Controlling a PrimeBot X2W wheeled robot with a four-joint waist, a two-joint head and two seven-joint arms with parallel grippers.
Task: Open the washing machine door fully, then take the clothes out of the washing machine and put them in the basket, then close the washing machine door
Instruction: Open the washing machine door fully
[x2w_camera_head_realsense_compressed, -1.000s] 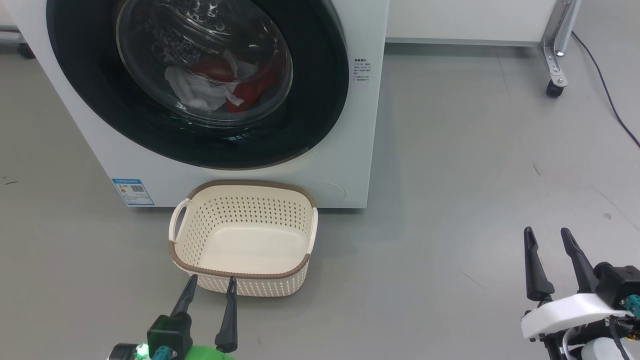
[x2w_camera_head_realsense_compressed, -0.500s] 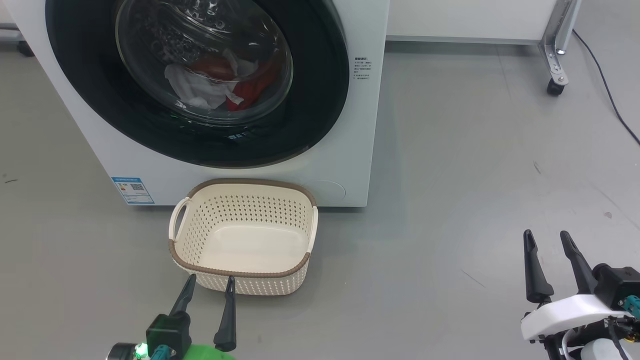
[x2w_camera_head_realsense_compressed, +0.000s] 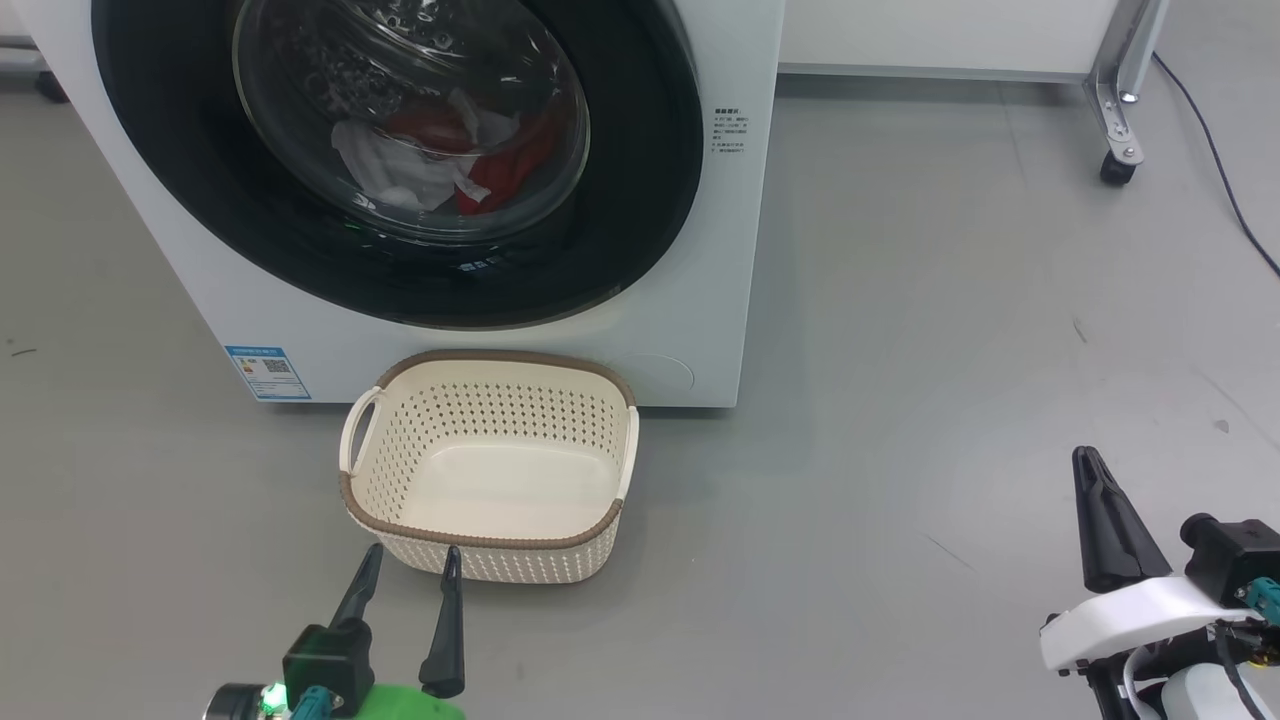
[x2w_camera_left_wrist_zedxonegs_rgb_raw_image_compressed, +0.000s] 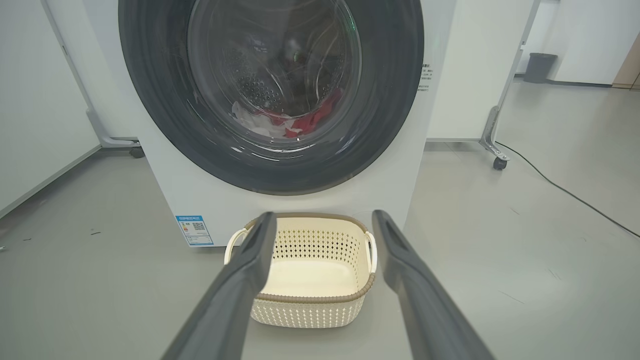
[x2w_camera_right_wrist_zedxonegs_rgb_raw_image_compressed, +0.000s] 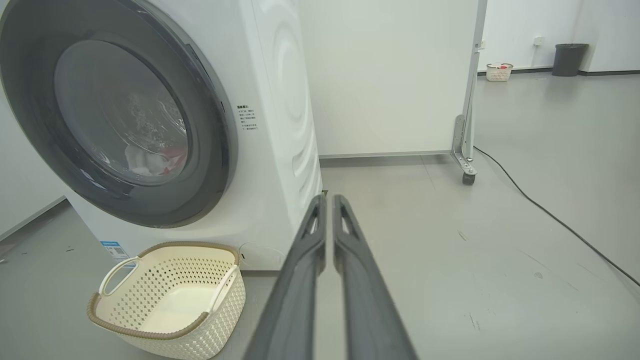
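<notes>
Washing machine door, black-ringed round glass (x2w_camera_head_realsense_compressed: 640, 180): shut, nothing done. Red-white clothes (x2w_camera_head_realsense_compressed: 450, 170) inside; cream plastic basket (x2w_camera_head_realsense_compressed: 500, 357) empty. My left gripper (x2w_camera_head_realsense_compressed: 413, 552) apart, right gripper (x2w_camera_head_realsense_compressed: 1087, 462) together.

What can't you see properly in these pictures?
- Clothes: head view; glare on the door glass hides how many pieces there are.
- Washer top: cut off by the upper edge in the head and left wrist views.
- Label and printed text: head view; too small to read.
- Far basket: right wrist view; too small to tell what is inside.
</notes>
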